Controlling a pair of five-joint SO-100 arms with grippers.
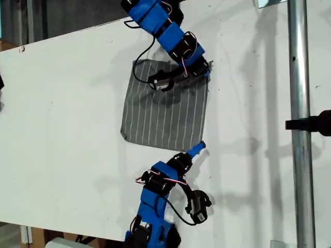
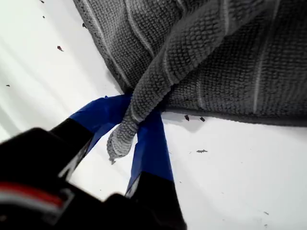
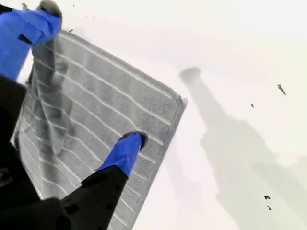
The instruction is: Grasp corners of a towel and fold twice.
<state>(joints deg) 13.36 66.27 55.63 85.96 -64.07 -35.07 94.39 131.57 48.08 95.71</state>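
At the exterior view's left the white table lies bare and wide, so there is plenty of room to carry cloth that way. The towel lies spread in the middle, one layer as far as I can see, with no fold made; both folds are left to do. Its two corners toward the exterior view's right are the ones in play. My first gripper is clamped on the near corner, which bunches up off the table. My second gripper is at the far corner with jaws spread, hovering above the cloth, nothing pinched that I can see. Further right stands a metal pole, well apart from the towel's edge.
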